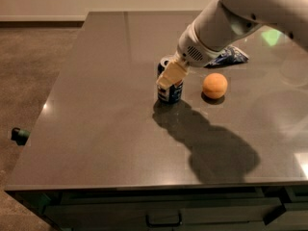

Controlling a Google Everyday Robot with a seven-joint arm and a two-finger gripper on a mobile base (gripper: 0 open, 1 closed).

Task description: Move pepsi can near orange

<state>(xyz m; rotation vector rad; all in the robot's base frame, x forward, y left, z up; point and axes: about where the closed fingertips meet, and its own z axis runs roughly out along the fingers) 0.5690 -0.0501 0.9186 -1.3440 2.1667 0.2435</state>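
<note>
The pepsi can, dark blue with a silver top, stands upright on the dark grey table near its middle. My gripper comes down from the upper right on the white arm and is shut on the can's upper part. One cream finger lies across the can's front and the other is hidden behind it. The orange sits on the table just right of the can, a short gap apart.
A blue-and-white foil snack bag lies behind the orange, partly hidden by the arm. The table's front edge runs along the bottom, with drawers below it. A small dark object lies on the floor at the left.
</note>
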